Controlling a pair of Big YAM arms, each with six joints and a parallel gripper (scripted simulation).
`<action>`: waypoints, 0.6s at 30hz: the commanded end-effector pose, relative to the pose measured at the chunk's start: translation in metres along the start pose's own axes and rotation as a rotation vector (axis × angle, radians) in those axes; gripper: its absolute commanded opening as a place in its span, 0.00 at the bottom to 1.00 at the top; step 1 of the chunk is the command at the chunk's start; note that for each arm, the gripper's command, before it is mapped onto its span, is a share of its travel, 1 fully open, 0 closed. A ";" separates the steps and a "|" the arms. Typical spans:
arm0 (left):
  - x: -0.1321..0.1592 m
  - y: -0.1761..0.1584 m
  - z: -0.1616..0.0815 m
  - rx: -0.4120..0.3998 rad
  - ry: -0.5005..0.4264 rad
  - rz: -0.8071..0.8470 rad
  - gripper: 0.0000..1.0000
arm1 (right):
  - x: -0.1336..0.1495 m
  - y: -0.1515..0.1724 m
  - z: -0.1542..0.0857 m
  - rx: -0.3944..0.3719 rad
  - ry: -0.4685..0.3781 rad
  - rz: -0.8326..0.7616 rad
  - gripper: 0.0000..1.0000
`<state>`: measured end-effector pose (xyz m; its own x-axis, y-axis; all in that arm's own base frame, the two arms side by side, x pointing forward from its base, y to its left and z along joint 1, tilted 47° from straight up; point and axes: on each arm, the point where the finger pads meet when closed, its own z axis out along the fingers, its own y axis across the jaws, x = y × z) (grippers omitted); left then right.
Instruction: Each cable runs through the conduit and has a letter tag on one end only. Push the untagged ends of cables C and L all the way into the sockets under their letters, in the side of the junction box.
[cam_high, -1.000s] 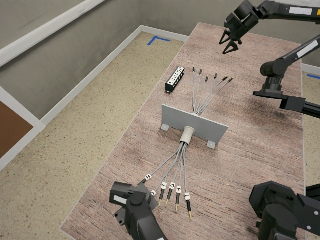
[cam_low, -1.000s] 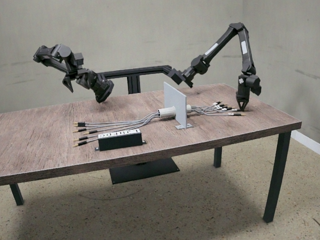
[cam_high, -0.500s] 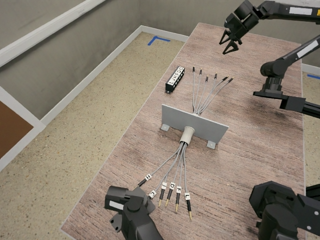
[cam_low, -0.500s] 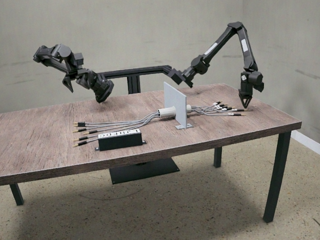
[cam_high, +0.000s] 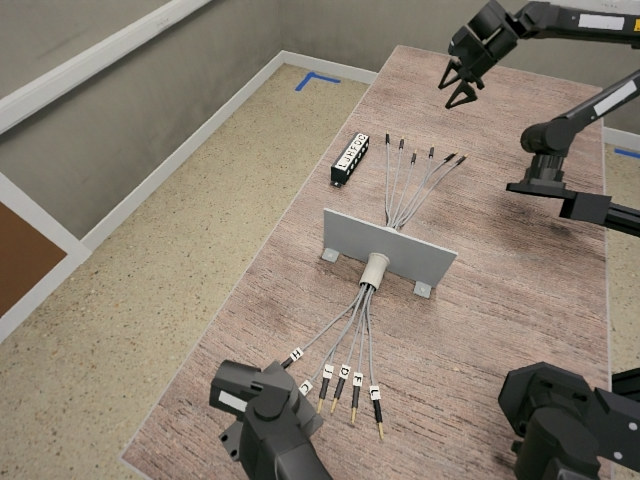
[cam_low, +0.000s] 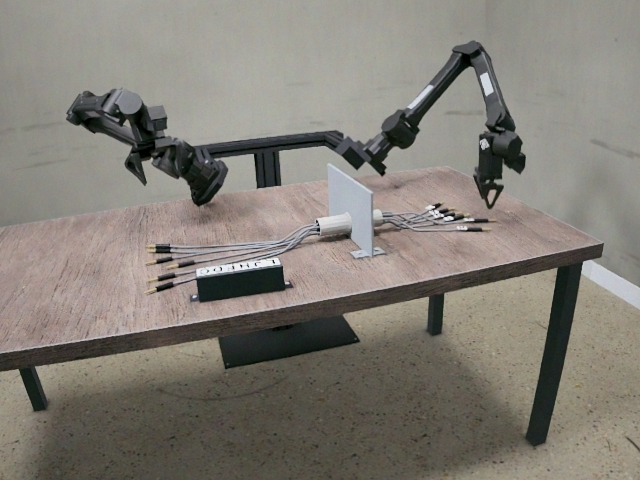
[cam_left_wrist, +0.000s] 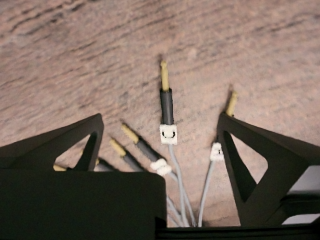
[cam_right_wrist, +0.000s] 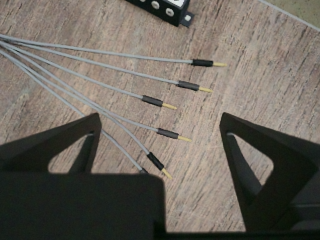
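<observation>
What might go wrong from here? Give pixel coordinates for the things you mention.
The loose ends (cam_high: 431, 151) (cam_low: 164, 284) (cam_right_wrist: 168, 133) carry no letters and fan out away from the conduit (cam_high: 374, 270) (cam_low: 333, 224), so the wrong cable might get picked. The box's (cam_high: 350, 158) (cam_low: 240, 282) (cam_right_wrist: 162, 11) sockets sit close together, so a plug could land in a neighbour's. The right claw (cam_high: 445, 98) (cam_right_wrist: 160, 119) might also snag a nearby cable.
</observation>
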<state>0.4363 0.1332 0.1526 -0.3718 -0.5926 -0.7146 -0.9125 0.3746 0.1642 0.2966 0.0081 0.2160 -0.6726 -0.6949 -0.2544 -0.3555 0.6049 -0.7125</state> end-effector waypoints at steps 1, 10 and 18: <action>-0.016 -0.014 -0.039 0.044 -0.021 -0.052 1.00 | -0.009 -0.011 -0.008 0.012 -0.021 0.032 1.00; 0.009 -0.006 -0.001 -0.032 0.021 -0.006 1.00 | -0.009 -0.011 -0.008 0.012 -0.021 0.032 1.00; 0.005 -0.005 -0.005 -0.024 0.015 -0.015 1.00 | -0.015 -0.008 -0.009 0.037 -0.045 0.169 1.00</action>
<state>0.4379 0.1157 0.1445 -0.3924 -0.5948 -0.7016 -0.9071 0.3764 0.1883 0.2968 0.0091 0.2182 -0.6859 -0.6664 -0.2922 -0.3145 0.6336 -0.7069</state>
